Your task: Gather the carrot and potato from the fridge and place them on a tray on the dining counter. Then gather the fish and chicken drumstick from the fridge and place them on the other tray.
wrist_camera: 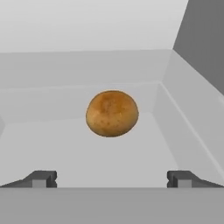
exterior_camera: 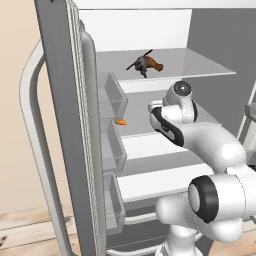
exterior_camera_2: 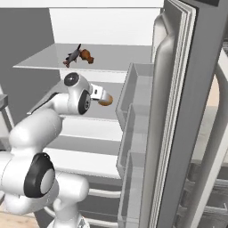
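So, left base view: my arm (exterior_camera: 200,135) reached into the open fridge (exterior_camera: 210,50) at the middle shelf (exterior_camera: 150,145). Fish (exterior_camera: 140,64) and drumstick (exterior_camera: 154,65) lay touching on the top shelf. A bit of orange, probably the carrot (exterior_camera: 120,121), showed at the left end of the middle shelf, near the door bins (exterior_camera: 112,100). Hand itself was hidden behind my wrist.

Right base view: same fish (exterior_camera_2: 71,57) and drumstick (exterior_camera_2: 86,55) up top. The potato (exterior_camera_2: 105,101) sat on the middle shelf just past my hand; contact couldn't be told.

Hand view: potato (wrist_camera: 112,113) dead ahead on the shelf, centred between my fingertips (wrist_camera: 43,179). My gripper (wrist_camera: 112,179) was spread wide with nothing in it, potato beyond the tips, not yet between them.

Progress, my read: hardly started. All four items were in the fridge, nothing held, trays out of sight. Potato grab looked like the current step; carrot, then fish and drumstick, were left.
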Available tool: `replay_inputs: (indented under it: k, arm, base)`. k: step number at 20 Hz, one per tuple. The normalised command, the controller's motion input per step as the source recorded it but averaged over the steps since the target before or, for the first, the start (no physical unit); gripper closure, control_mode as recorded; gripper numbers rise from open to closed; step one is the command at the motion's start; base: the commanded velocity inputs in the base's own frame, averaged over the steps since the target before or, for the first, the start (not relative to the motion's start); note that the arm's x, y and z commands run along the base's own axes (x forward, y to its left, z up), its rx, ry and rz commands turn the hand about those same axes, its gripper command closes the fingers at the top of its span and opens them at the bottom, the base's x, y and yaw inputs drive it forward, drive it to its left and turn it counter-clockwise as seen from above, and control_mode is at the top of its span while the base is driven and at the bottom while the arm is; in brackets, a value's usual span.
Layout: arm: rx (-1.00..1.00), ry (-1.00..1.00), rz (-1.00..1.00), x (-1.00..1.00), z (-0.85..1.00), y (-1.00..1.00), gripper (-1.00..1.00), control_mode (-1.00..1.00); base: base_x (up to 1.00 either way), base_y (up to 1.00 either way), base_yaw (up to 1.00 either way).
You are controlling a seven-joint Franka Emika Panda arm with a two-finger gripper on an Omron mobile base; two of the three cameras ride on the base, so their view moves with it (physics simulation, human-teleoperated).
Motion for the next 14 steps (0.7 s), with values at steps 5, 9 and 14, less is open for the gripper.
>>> replay_inputs:
  k: [5, 9, 14]
  arm:
    - [0.00, 0.06, 0.00, 0.37, -0.11, -0.09, -1.00, -1.00]
    - [0.00, 0.07, 0.00, 0.39, -0.15, -0.03, -1.00, -1.00]
    - [0.00, 0.02, 0.00, 0.44, -0.16, 0.00, -1.00, -1.00]
  base:
    - [0.00, 0.00, 0.00]
    - [0.00, 0.00, 0.00]
    - [0.00, 0.00, 0.00]
